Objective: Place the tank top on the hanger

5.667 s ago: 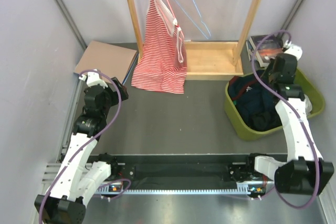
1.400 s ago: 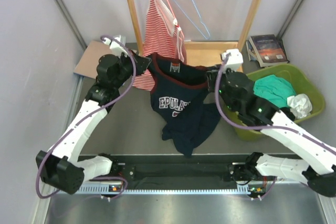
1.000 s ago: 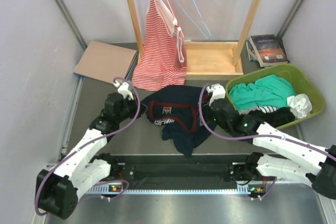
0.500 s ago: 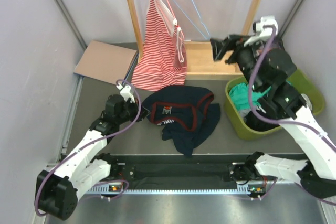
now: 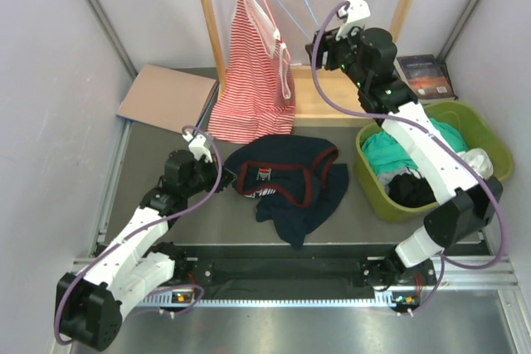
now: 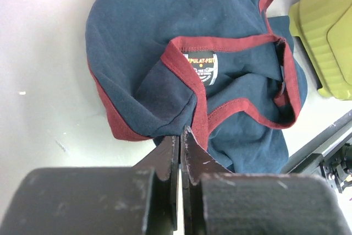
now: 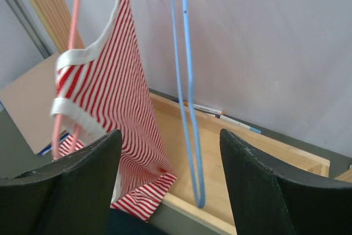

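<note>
Tank top (image 5: pixel 286 184): crumpled on the table, centre. Left arm reaches low; left gripper (image 6: pixel 180 136) pinches its red-trimmed edge. Right arm raised high; right gripper (image 7: pixel 170 136) spread wide, facing the hanger (image 7: pixel 190 81) hanging at the rack. Green bin (image 5: pixel 373 192), right: green garment (image 5: pixel 398 143), dark and white clothes.

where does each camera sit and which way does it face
Top external: above and behind the bases, looking down at the table; left arm and right arm show, plus tank top, hanger, striped top.
Left wrist: low over the table, facing the tank top; its shut left jaws pinch its edge.
Right wrist: raised, facing the back wall; its open right jaws frame the hanger.
Shared: top external and right wrist both show the hanger.
</note>
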Controlling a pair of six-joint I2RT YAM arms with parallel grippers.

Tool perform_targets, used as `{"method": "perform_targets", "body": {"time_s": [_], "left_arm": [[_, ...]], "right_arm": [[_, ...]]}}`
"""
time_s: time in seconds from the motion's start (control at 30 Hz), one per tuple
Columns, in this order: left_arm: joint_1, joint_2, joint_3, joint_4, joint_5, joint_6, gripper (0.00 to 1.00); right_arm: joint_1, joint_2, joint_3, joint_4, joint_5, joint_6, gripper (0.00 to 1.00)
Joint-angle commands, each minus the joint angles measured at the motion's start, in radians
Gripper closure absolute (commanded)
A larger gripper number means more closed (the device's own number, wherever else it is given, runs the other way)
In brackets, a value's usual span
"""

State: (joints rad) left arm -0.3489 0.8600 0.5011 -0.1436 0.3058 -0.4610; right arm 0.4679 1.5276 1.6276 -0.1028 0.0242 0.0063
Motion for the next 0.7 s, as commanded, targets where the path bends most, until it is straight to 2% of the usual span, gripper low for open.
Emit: {"method": "perform_targets", "body": {"time_s": [0.0,0.07,0.23,0.67], "left_arm": [[-0.002,-0.027,0.017,0.024,0.001,0.013,1.0],[-0.002,-0.027,0.017,0.021,0.0,0.013,1.0],[-0.002,-0.027,0.016,0.016,-0.01,0.012,1.0],[-0.002,-0.044,0.02,-0.004,-0.02,0.01,1.0]], "right_arm": [[-0.047,0.04,0.118,0.072,-0.092,-0.019,0.31],[-0.051,0.075,0.15,0.06,-0.109,-0.034,0.36],[-0.051,0.097,0.167,0.038,-0.13,-0.048,0.68],[-0.051,0.21,0.324,-0.117,-0.132,-0.1,0.61]]}}
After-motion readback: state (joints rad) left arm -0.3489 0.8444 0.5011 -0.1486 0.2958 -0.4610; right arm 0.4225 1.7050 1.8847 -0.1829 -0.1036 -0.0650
